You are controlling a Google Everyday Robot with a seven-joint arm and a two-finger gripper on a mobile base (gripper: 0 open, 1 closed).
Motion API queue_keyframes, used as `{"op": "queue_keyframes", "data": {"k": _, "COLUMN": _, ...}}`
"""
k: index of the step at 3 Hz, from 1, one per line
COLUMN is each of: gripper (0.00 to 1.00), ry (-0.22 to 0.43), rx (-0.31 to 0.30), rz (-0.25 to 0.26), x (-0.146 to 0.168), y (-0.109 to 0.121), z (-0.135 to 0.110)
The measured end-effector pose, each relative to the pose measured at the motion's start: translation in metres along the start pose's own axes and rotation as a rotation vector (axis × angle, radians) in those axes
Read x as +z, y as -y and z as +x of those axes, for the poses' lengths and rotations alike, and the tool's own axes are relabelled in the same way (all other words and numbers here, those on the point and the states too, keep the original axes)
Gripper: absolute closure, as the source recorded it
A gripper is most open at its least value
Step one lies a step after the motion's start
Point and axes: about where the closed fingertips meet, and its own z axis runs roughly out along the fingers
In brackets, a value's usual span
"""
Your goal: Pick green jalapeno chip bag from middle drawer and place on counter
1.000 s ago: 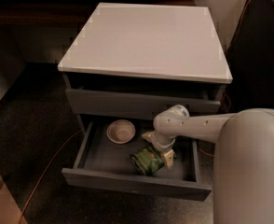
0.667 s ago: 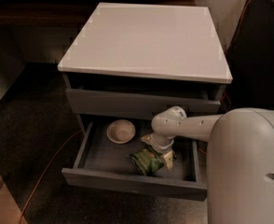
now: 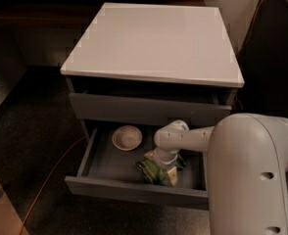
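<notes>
Drawer [image 3: 129, 189] pulled out for access; gripper [image 3: 164, 161] down inside, right on the chip bag [image 3: 151, 170], bowl [image 3: 127, 137] nearby. Grip state: can't tell. Counter [image 3: 154, 38] waits above.

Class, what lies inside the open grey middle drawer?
A round beige bowl and a crinkly green chip bag. The robot's claw, over the bag, covers part of it.

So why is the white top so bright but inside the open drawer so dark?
In the camera view, light lands on the glossy white counter, so it glows; the middle drawer sits low under the top drawer, so it looks dim; the gripper is down in that shade at the green jalapeno chip bag.
</notes>
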Motion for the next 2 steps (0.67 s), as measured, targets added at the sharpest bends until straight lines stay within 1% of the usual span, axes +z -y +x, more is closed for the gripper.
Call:
{"op": "queue_keyframes", "data": {"k": 1, "gripper": 0.26, "ry": 0.0, "rx": -0.005, "rz": -0.023, "x": 0.0104, "y": -0.0011, "z": -0.0057}}
{"op": "queue_keyframes", "data": {"k": 2, "gripper": 0.58, "ry": -0.022, "rx": 0.02, "rz": -0.041, "x": 0.0084, "y": 0.0015, "z": -0.0038}}
